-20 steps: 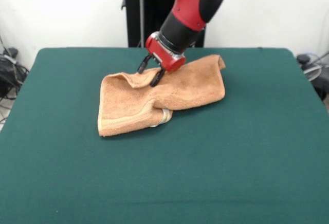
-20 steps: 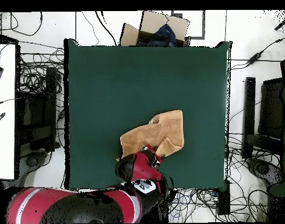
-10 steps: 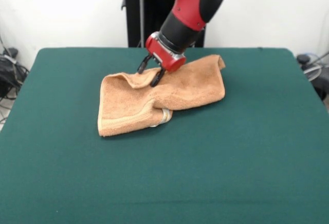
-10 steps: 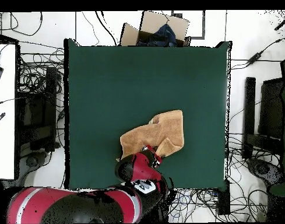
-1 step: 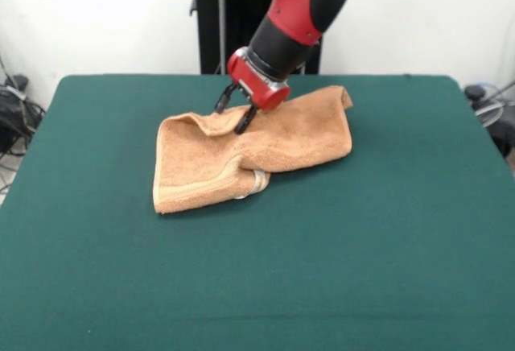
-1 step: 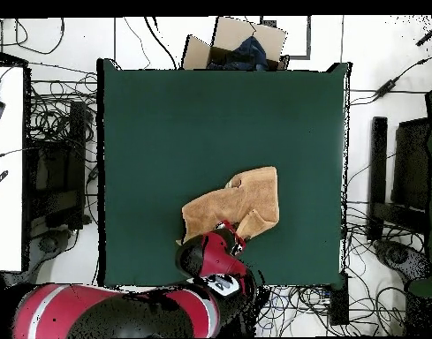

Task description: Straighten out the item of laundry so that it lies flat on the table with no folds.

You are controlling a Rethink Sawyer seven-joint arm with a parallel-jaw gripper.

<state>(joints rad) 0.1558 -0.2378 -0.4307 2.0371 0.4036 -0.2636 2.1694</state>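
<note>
Towel [image 5: 241,154] lies folded at centre frame on our green bench [image 5: 386,246], gripper [image 5: 235,113] jaws parted over its upper edge; pinching both layers would drag folds along.

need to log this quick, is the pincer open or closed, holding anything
Pincer: open, holding nothing, over the towel's far edge.

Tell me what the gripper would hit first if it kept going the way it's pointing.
The gripper points down at the peach-orange towel, so it would likely meet the raised fold near the towel's far edge first. Its height above the cloth is unclear.
</note>
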